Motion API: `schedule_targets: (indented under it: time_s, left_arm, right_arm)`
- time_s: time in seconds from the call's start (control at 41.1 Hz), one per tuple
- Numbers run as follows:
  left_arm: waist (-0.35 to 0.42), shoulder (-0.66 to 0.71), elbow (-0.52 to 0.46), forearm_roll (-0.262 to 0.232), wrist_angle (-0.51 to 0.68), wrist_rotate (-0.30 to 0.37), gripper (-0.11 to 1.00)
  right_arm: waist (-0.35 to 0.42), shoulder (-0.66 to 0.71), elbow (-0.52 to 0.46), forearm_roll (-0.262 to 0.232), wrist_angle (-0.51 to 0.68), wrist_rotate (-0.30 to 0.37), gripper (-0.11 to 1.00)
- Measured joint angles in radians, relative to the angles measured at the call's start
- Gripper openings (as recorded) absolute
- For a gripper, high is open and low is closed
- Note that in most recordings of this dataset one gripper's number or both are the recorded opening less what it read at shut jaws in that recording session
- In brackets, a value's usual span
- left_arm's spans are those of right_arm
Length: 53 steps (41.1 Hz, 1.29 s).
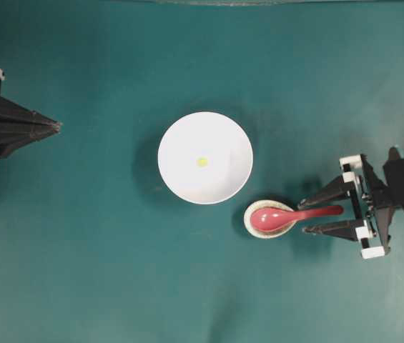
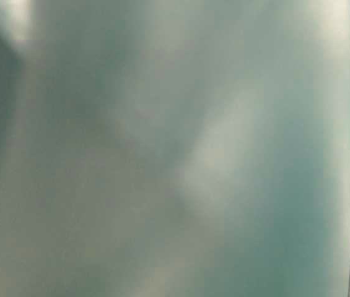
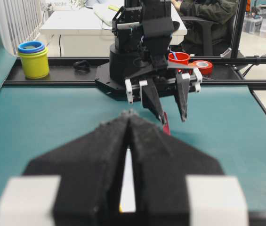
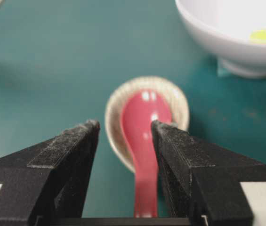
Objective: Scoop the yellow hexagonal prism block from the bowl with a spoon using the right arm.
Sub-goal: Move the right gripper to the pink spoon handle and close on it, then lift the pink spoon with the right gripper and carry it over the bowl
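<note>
The white bowl (image 1: pixel 187 143) sits mid-table with the tiny yellow block (image 1: pixel 202 161) lying in its middle. The pink-red spoon (image 1: pixel 277 216) rests with its scoop in a small speckled dish (image 1: pixel 250 224) and its handle pointing right. My right gripper (image 1: pixel 304 216) is open, one finger on each side of the handle, not closed on it. In the right wrist view the spoon (image 4: pixel 144 117) lies between the fingers of the gripper (image 4: pixel 124 126), with the bowl (image 4: pixel 208 33) and block (image 4: pixel 260 36) ahead on the right. My left gripper (image 1: pixel 58 126) is shut and empty at the far left.
Beyond the table's far rail in the left wrist view stand a yellow cup stack (image 3: pixel 34 59), a red cup (image 3: pixel 180 58) and a red tape roll (image 3: pixel 201 66). The table-level view is a blur of green.
</note>
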Motion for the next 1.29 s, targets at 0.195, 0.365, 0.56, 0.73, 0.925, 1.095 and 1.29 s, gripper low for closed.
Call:
schedule_targets:
  time_s: [0.195, 0.365, 0.56, 0.73, 0.925, 1.095, 1.29]
  left_arm:
    - [0.0, 0.0, 0.0, 0.0, 0.0, 0.0, 0.01]
    - [-0.002, -0.002, 0.0, 0.0, -0.002, 0.0, 0.01]
    - [0.0, 0.0, 0.0, -0.002, -0.002, 0.0, 0.01]
    - [0.0, 0.0, 0.0, -0.002, -0.002, 0.0, 0.01]
    - [0.0, 0.002, 0.0, -0.002, -0.002, 0.0, 0.01]
    - [-0.002, 0.002, 0.0, 0.0, -0.002, 0.0, 0.01]
    - [0.0, 0.003, 0.0, 0.0, 0.0, 0.0, 0.01]
  right_arm:
    - [0.0, 0.066, 0.0, 0.009, -0.018, 0.003, 0.55]
    - [0.0, 0.104, -0.006, 0.014, -0.02, 0.003, 0.55]
    - [0.0, 0.118, -0.009, 0.015, -0.018, 0.003, 0.55]
    - [0.0, 0.118, -0.008, 0.02, 0.0, 0.003, 0.55]
    - [0.0, 0.117, -0.009, 0.037, 0.018, 0.003, 0.55]
    - [0.0, 0.118, -0.009, 0.038, 0.02, 0.003, 0.55]
    - [0.0, 0.118, -0.009, 0.04, 0.018, 0.003, 0.48]
